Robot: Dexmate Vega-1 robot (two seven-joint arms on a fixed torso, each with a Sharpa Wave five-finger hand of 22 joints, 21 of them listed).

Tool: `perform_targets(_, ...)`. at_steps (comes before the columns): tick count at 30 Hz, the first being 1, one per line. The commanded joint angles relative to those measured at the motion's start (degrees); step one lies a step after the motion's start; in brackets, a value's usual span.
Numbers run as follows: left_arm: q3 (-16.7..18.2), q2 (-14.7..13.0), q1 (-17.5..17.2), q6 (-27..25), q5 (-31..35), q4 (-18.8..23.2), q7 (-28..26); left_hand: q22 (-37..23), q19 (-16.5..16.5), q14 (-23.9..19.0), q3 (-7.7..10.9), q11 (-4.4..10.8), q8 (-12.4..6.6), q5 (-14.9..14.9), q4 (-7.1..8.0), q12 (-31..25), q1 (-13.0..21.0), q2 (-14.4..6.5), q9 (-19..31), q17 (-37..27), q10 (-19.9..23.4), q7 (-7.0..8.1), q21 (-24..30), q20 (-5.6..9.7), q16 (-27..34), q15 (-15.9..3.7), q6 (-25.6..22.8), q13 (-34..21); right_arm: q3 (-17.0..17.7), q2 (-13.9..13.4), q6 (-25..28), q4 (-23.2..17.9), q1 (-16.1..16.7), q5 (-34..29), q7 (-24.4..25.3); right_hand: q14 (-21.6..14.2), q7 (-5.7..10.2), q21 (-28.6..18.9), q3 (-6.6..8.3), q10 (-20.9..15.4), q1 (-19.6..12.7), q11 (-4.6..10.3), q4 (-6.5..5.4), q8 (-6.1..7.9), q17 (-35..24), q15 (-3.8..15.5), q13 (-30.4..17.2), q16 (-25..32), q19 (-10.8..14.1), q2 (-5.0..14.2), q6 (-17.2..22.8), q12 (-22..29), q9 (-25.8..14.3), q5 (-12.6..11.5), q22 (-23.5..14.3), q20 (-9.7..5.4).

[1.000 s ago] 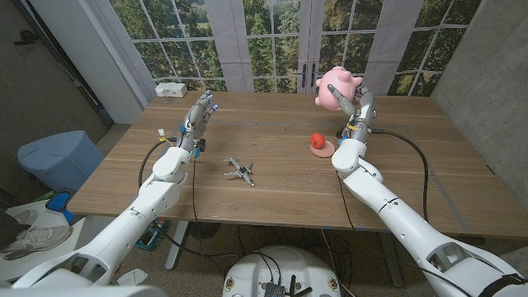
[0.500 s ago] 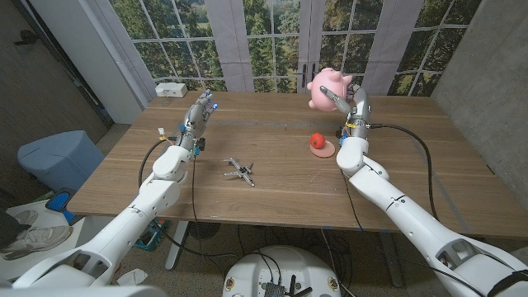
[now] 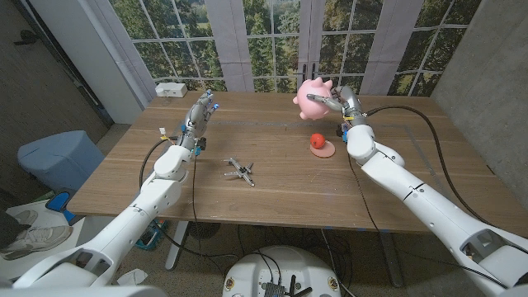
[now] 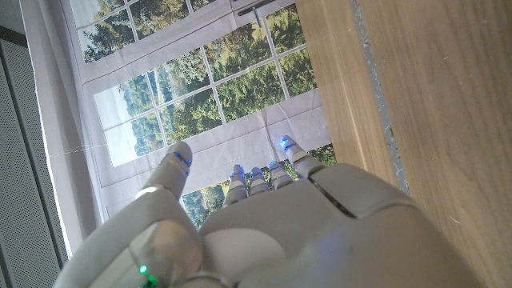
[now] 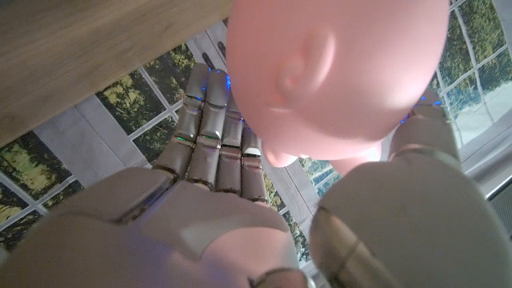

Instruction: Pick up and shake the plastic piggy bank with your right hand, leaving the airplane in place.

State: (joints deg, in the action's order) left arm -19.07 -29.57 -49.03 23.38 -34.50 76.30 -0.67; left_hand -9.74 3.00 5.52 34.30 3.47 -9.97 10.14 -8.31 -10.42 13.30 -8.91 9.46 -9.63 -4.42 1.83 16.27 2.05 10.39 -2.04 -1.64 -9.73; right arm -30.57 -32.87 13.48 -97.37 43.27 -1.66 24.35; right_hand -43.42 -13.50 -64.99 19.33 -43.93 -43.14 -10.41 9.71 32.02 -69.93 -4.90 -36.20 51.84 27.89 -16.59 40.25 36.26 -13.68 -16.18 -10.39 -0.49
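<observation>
The right robot hand (image 3: pixel 342 106) holds the pink piggy bank (image 3: pixel 311 97) up in the air above the far part of the wooden surface (image 3: pixel 272 177), well clear of the boards. In the right wrist view its fingers (image 5: pixel 210 132) reach up along one side of the smooth, rounded plastic body (image 5: pixel 336 76) and the thumb closes on the other side, so the grip wraps the pig.

Below and just nearer than the raised pig, a small red ball-like thing (image 3: pixel 317 141) sits in a shallow pinkish dish (image 3: pixel 324 150) on the surface. The airplane (image 3: pixel 240 170), a small, thin, spiky grey shape, lies near the middle of the surface, well apart from both robot hands.

The left robot hand (image 3: pixel 199 110) points level forward above the far left of the surface, fingers extended and close together, gripping nothing; the left wrist view shows its fingertips (image 4: pixel 283 146) against the window.

A white box (image 3: pixel 172 89) rests at the far left corner.
</observation>
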Motion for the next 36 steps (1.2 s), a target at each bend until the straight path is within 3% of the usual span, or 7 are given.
perform_targets(1,-0.17,0.12,0.11,-0.08,0.22,-0.03,-0.14,-0.21,0.57,-0.08,-0.23,0.01,-0.24,-0.07,-0.17,-0.43,0.72,-0.69,0.31,-0.02,-0.24,0.03,-0.40,0.32,-0.19,-0.73,0.08,-0.28,-1.34,-3.38,6.76,-3.83,-1.87,2.18,-7.23,-9.55,12.64,-0.38,15.60,-16.89,-18.81,16.07,0.19,0.25,-0.19,17.57,-10.46,-0.08,-2.16,19.10,14.35,0.03,-7.39,-0.17,-0.15,-2.88)
perform_targets(10,-0.11,-0.01,-0.57,-0.07,0.45,1.00,-0.80,-0.22,0.65,-0.07,-0.24,0.01,-0.23,-0.07,-0.16,-0.44,0.75,-0.69,0.30,-0.02,-0.22,0.01,-0.57,0.32,-0.19,-0.72,0.09,-0.28,-1.21,-3.68,6.86,-4.59,-0.99,1.73,-5.10,-9.48,12.61,-0.69,15.68,-16.87,-18.79,15.93,0.13,0.23,-0.19,17.51,-10.91,-0.11,-2.38,19.08,14.44,0.12,-7.53,-0.09,-0.12,-2.87)
perform_targets(20,0.00,-0.45,-1.71,-0.35,1.00,2.97,-1.93,-0.22,0.73,-0.07,-0.26,0.03,-0.23,-0.08,-0.17,-0.44,0.77,-0.68,0.30,-0.02,-0.22,-0.01,-0.78,0.31,-0.19,-0.71,0.11,-0.28,0.61,-1.93,2.38,-3.39,2.21,0.56,2.47,-9.40,12.52,-1.06,15.79,-16.90,-18.71,16.00,0.07,0.15,-0.13,17.47,-11.03,-0.21,-2.42,19.06,14.50,0.02,-7.59,0.00,-0.08,-2.85)
perform_targets(36,0.35,-0.95,-3.01,-0.62,1.52,4.94,-3.19,-0.23,0.88,-0.07,-0.28,0.08,-0.23,-0.07,-0.15,-0.43,0.82,-0.71,0.30,-0.02,-0.24,-0.02,-1.10,0.30,-0.20,-0.75,0.10,-0.28,3.17,7.50,-6.40,3.55,5.47,-4.54,23.25,-9.64,12.51,-1.61,16.02,-17.07,-18.80,16.13,0.16,0.00,-0.14,17.52,-11.05,-0.20,-2.45,18.96,14.56,-0.19,-7.71,0.11,-0.04,-2.71)
